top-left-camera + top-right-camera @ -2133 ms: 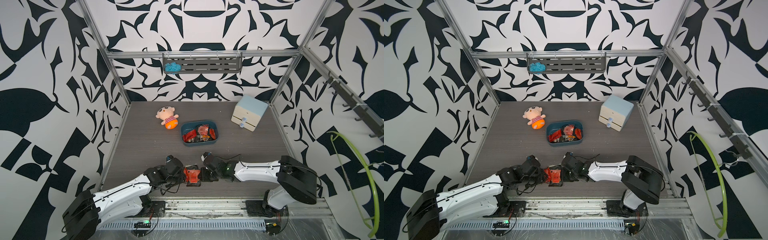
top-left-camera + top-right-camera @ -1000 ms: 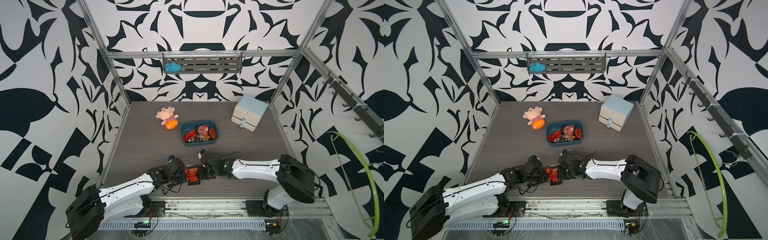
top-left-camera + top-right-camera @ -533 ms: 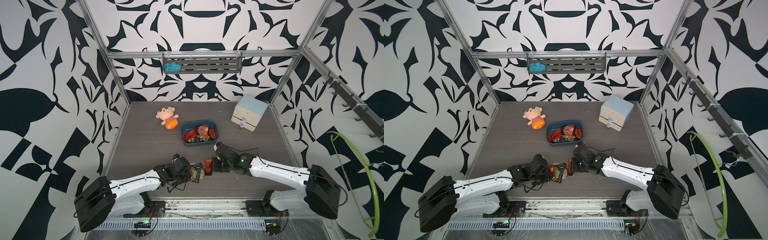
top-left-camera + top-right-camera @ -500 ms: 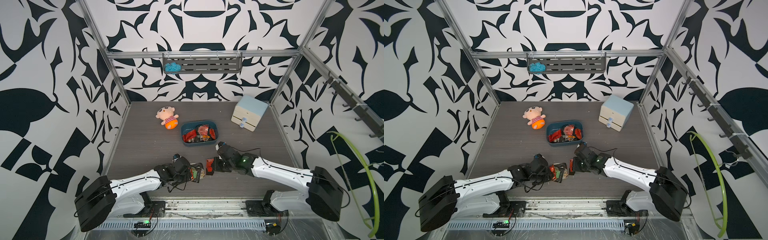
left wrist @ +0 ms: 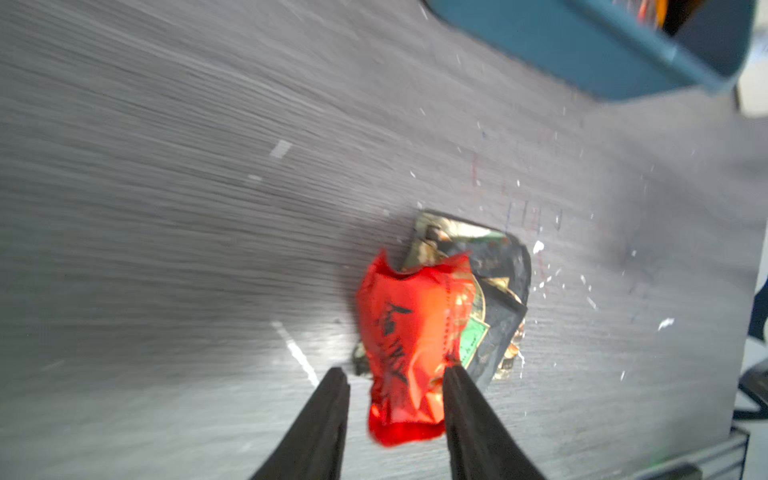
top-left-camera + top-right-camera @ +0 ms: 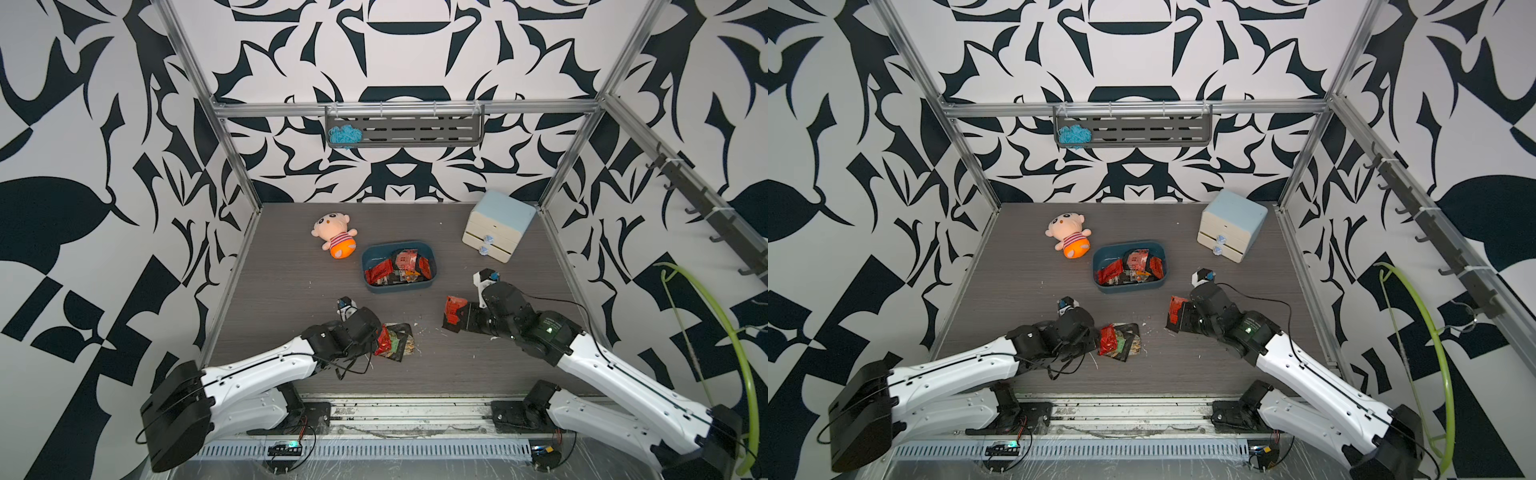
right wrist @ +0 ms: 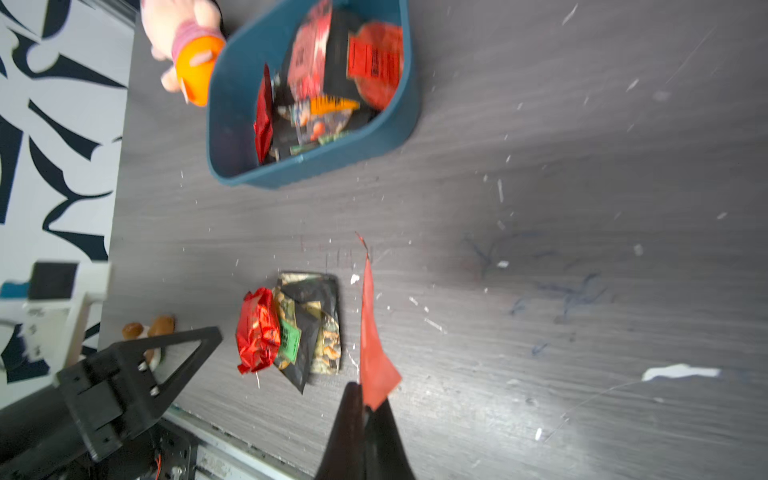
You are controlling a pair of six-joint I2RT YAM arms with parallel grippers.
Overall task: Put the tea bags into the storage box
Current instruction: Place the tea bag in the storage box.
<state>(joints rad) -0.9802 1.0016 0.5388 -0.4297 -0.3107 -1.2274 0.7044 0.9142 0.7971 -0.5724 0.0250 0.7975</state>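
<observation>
Plush doll (image 6: pixel 334 237) sits back-left on the table (image 6: pixel 291 270), just beside the storage box's left end.

Left gripper (image 5: pixel 392 376): jaws part-spread, low over the front-centre of the table and straddling the near end of 1 red tea bag (image 5: pixel 411 332). In the left wrist view 1 finger touches the bag's edge and the other has a visible gap, so it is not clamped. That bag lies on top of a small pile of dark tea bags (image 6: pixel 401 343), 1 of them with a green label.

The storage box (image 6: pixel 399 286) is mid-table, behind the pile and well apart from it. It holds several red and black tea bags (image 6: pixel 399 266).

Right gripper (image 7: pixel 363 399): jaws pressed together, pinching the corner of 1 red tea bag (image 6: pixel 453 311). The bag is held on edge, to the right of the box and nearer the front, outside the box.

Cream 2-drawer cabinet (image 6: pixel 498 230) sits back-right.
</observation>
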